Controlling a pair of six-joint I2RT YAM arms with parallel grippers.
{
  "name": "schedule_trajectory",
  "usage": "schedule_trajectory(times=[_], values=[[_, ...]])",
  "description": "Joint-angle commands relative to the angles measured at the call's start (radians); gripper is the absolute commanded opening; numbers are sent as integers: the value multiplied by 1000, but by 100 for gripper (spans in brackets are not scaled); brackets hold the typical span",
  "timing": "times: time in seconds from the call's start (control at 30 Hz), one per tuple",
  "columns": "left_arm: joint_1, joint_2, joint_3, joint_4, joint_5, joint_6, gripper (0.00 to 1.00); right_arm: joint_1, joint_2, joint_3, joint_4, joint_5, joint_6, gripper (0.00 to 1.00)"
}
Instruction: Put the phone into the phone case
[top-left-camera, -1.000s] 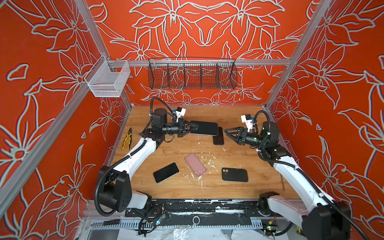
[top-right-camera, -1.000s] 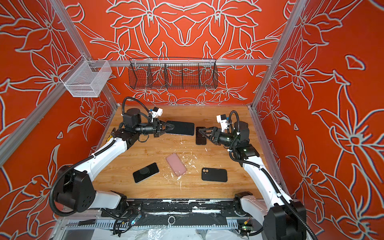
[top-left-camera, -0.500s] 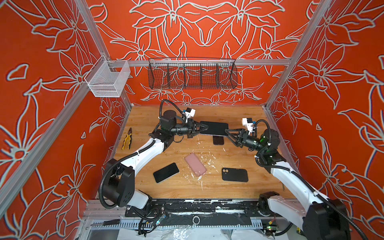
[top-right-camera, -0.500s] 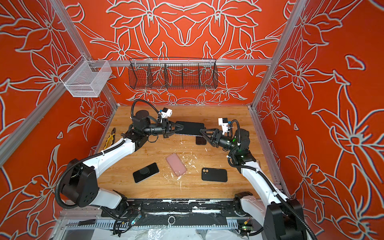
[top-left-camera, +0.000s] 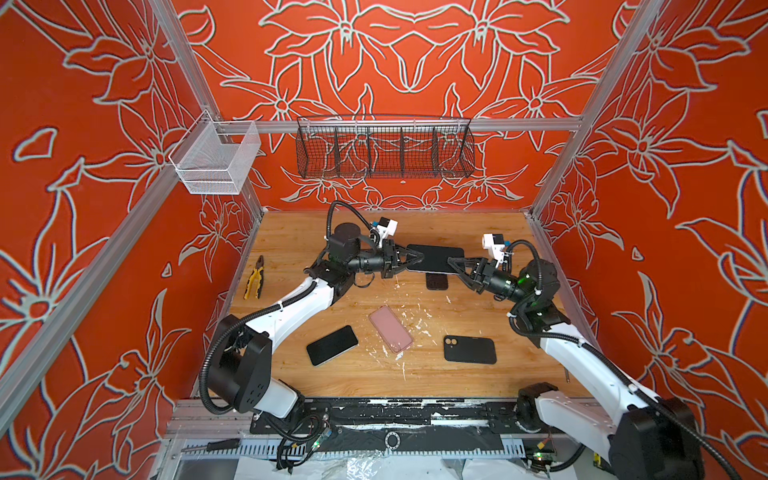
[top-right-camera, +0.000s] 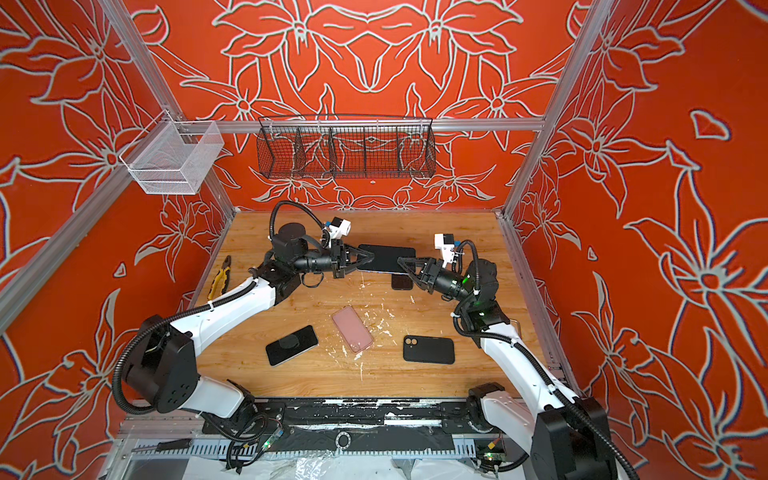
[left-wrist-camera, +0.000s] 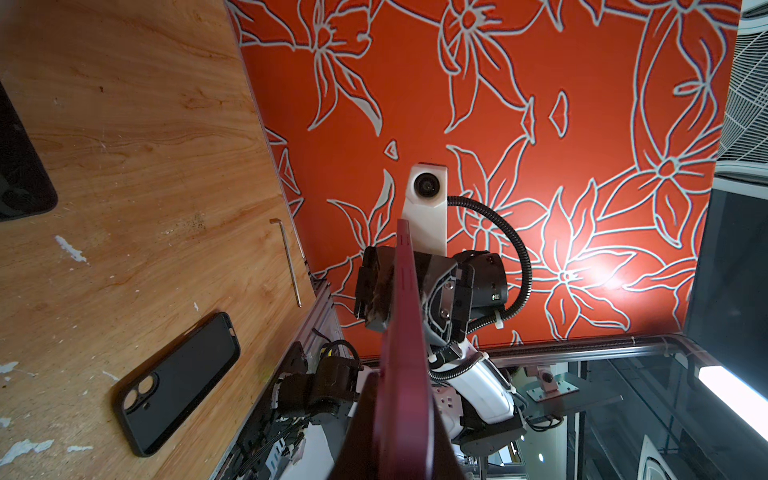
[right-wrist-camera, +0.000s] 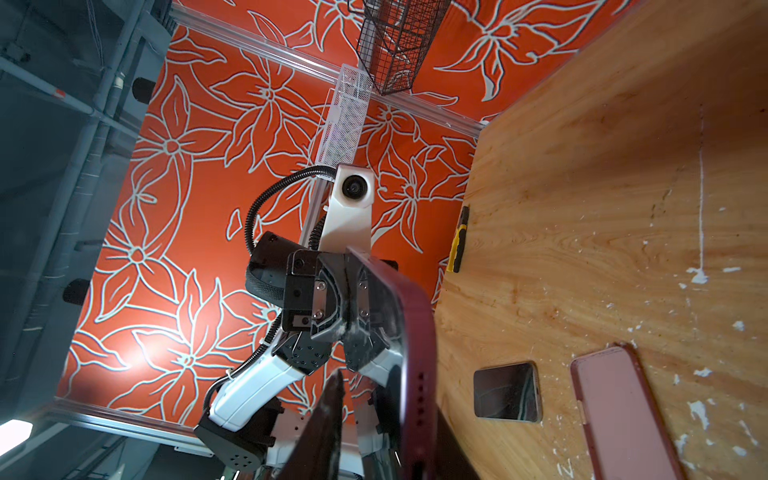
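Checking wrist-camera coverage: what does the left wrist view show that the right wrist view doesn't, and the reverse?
Only left wrist: the black phone case with camera cutouts, the thin metal hex key, and the right end effector. Only right wrist: the pink rectangular case, yellow-handled pliers, black wire basket, and left end effector. Both: the maroon-framed phone, seen edge-on, and the wooden table.

Orange-red walls (top-left-camera: 415, 62) carry pale outlined flowers. The bench (top-left-camera: 291, 241) is light wood grain, flecked white. A maroon-edged phone (left-wrist-camera: 405, 353), a pink case (top-left-camera: 390, 329), a black case (top-left-camera: 469, 350), yellow-handled pliers (top-left-camera: 254, 282), a black wire basket (top-left-camera: 384, 151).
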Motion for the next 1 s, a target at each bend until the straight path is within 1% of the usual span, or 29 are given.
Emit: schedule_trajectory(times=[0.0,0.1,0.17,0.23,0.27,0.37,0.5,0.57,0.63,0.73,0.8,0.87,0.9,0.97], values=[[-12,6,24,60,2,-11,0,5,-15,15,69,14,22,20],[-15,13,27,62,3,-14,0,5,-13,15,73,15,22,13],[-15,14,27,61,0,-18,3,5,-11,15,73,17,22,7],[-15,9,22,60,-14,-20,13,4,-9,14,75,21,21,3],[-15,4,20,55,-23,-19,16,4,-10,13,73,24,20,1],[-15,-4,20,32,-45,-5,29,4,-8,14,68,30,16,0],[-15,-29,21,-21,-85,36,56,-4,-12,13,57,33,10,0],[-15,-62,16,-75,-125,72,65,-11,-21,18,30,34,-4,0],[-15,-109,13,-170,-190,134,71,-27,-33,29,-22,38,-32,0],[-19,-212,23,-399,-348,260,72,-69,-62,43,-106,36,-75,0],[-45,-287,49,-585,-521,361,72,-117,-83,41,-149,28,-93,0],[-92,-339,72,-743,-695,432,72,-171,-99,26,-178,13,-98,0],[-120,-351,85,-814,-777,456,72,-203,-107,18,-193,2,-100,0],[-169,-348,105,-930,-886,470,71,-261,-129,3,-245,-23,-123,0]])
